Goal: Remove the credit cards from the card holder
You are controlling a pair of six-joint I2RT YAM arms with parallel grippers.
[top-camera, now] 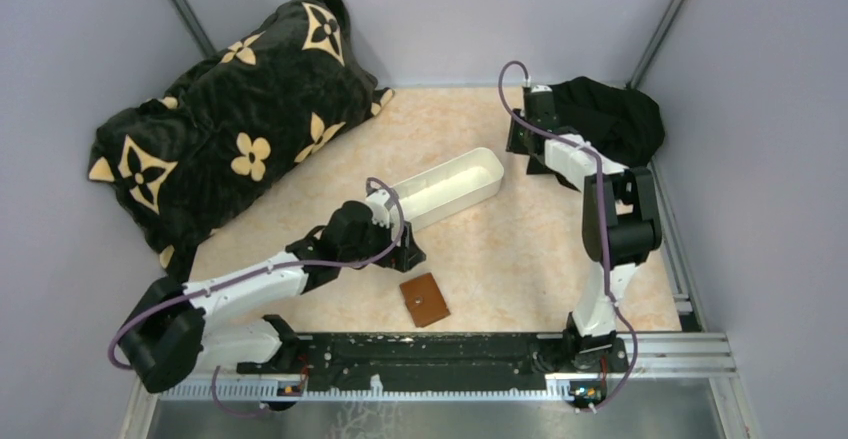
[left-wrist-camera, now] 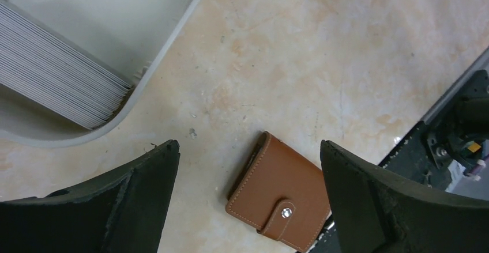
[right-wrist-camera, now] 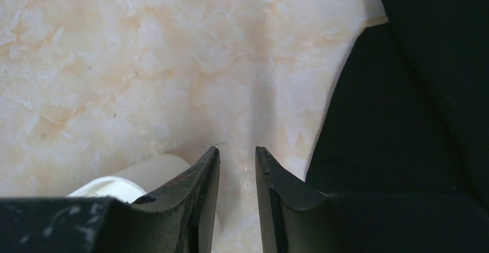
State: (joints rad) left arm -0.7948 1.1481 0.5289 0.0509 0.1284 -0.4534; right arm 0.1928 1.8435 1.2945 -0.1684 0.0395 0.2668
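The card holder is a brown leather wallet, folded shut with its snap tab closed, lying flat on the table near the front rail. In the left wrist view it lies between and just below my fingers. No credit cards show in it. My left gripper is wide open and empty, just behind the wallet and not touching it. My right gripper is at the back right, its jaws a narrow gap apart, with nothing between them.
A long white tray lies just behind the left gripper. In the left wrist view the tray holds a stack of thin grey cards. A black cloth lies by the right gripper. A black flowered blanket fills the back left.
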